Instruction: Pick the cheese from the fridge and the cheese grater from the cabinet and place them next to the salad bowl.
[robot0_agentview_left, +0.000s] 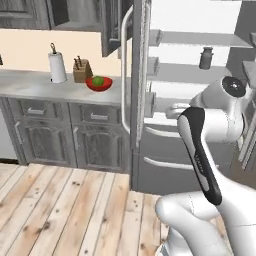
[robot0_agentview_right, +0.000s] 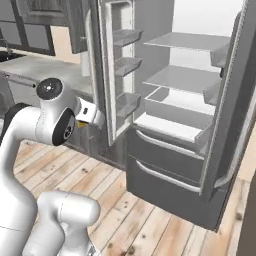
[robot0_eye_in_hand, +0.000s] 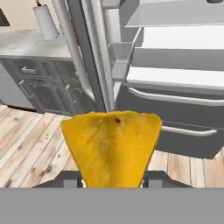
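Observation:
In the hand view my gripper (robot0_eye_in_hand: 113, 179) is shut on the cheese (robot0_eye_in_hand: 111, 146), a yellow-orange wedge standing between the two dark fingertips. A sliver of the cheese (robot0_agentview_right: 79, 124) shows beside my hand in the right base view, in front of the open fridge (robot0_agentview_right: 175, 80). The hand is outside the fridge, near its left door (robot0_agentview_left: 136, 75). The salad bowl (robot0_agentview_left: 99, 83), red with green lettuce, rests on the counter (robot0_agentview_left: 35, 86) left of the fridge. The cabinet (robot0_agentview_left: 30, 12) hangs above the counter. The cheese grater is out of view.
A wooden knife block (robot0_agentview_left: 82, 70) and a paper towel roll (robot0_agentview_left: 57, 66) stand just behind and left of the bowl. A dark jar (robot0_agentview_left: 205, 58) sits on a fridge shelf. Both fridge doors stand open, one at the right (robot0_agentview_right: 232, 100). Lower drawers (robot0_agentview_left: 95, 116) face the wooden floor.

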